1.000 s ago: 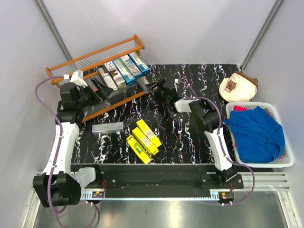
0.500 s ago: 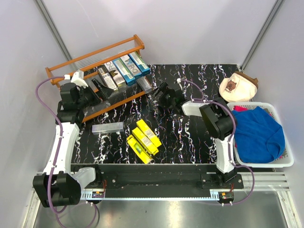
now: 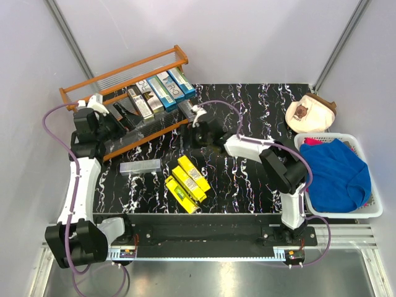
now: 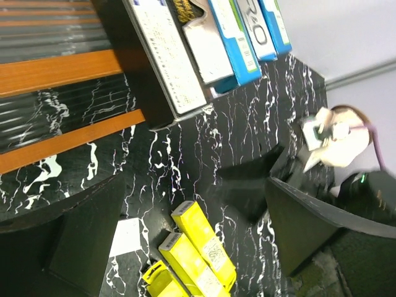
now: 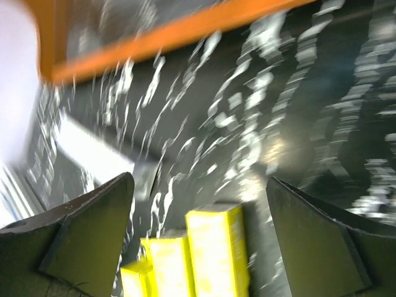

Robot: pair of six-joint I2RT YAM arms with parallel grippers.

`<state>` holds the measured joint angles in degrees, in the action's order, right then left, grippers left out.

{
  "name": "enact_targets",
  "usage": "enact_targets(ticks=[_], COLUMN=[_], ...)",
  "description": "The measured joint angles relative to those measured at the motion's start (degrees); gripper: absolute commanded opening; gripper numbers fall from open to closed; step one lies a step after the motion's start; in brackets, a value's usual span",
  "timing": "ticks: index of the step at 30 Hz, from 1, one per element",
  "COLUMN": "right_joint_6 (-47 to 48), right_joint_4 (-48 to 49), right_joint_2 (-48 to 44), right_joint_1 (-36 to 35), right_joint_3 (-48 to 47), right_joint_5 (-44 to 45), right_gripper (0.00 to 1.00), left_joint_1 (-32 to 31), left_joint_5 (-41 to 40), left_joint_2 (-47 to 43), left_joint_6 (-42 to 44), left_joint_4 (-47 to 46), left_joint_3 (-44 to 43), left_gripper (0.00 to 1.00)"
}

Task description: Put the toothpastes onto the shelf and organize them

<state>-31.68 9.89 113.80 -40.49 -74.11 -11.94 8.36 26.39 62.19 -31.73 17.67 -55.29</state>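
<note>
The orange-brown shelf stands at the back left, with several blue, silver and black toothpastes lying side by side on its tier. Three yellow toothpastes lie together on the black marbled table, and a silver one lies to their left. My left gripper hovers open at the shelf's front rail, empty. In the left wrist view, the left gripper looks past the shelved cartons to the yellow ones. My right gripper hangs open and empty beside the shelf's right end. The right wrist view is blurred; the right gripper is above the yellow cartons.
A white basket holding a blue cloth sits at the right edge. A beige and brown soft object lies behind it. Grey walls close in the table on three sides.
My right arm has swung toward the front beside the shelf's right end, above the yellow cartons, its jaws widening a little. The left gripper drew back slightly to the left.
</note>
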Motion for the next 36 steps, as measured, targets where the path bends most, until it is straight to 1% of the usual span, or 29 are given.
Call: enact_targets(ticks=[10,14,17,20,23,28,36], right_joint_6=[16.8,22.1,25.5,27.7,30.1,32.7,34.2], right_joint_4=[-7.1,-8.6,-9.5,-10.7,-13.2,-16.4,-16.7], right_joint_2=[0.0,1.2,4.3,7.8,11.6,16.6,19.4], right_joint_1=[-11.9,-16.1,-18.6,-19.9,-20.5,-20.6,-20.7], right_joint_3=[-5.6,-10.4,-15.7,-19.6,-23.3,-26.7,-30.6], right_joint_5=[0.9,2.9,4.0,4.0,3.8,3.9,5.0], right_gripper=[1.00,1.00,1.00,1.00,1.00,1.00,1.00], left_joint_1=[8.5,12.7,16.3,19.3,20.7,21.4,21.4], left_joint_5=[8.7,12.9,15.6,17.5,18.8,20.4,21.9], left_joint_2=[2.5,2.5,2.5,2.6,2.6,2.6,2.6], left_joint_6=[-4.9,-6.4,-7.2,-7.8,-7.9,-7.8,-7.8], left_joint_4=[-1.4,-3.5,-4.3,-5.1,-5.5,-5.8,-7.0], left_joint_3=[-0.3,0.5,1.6,2.5,3.3,4.4,4.8], left_gripper=[0.99,0.99,0.99,0.99,0.99,0.99,0.99])
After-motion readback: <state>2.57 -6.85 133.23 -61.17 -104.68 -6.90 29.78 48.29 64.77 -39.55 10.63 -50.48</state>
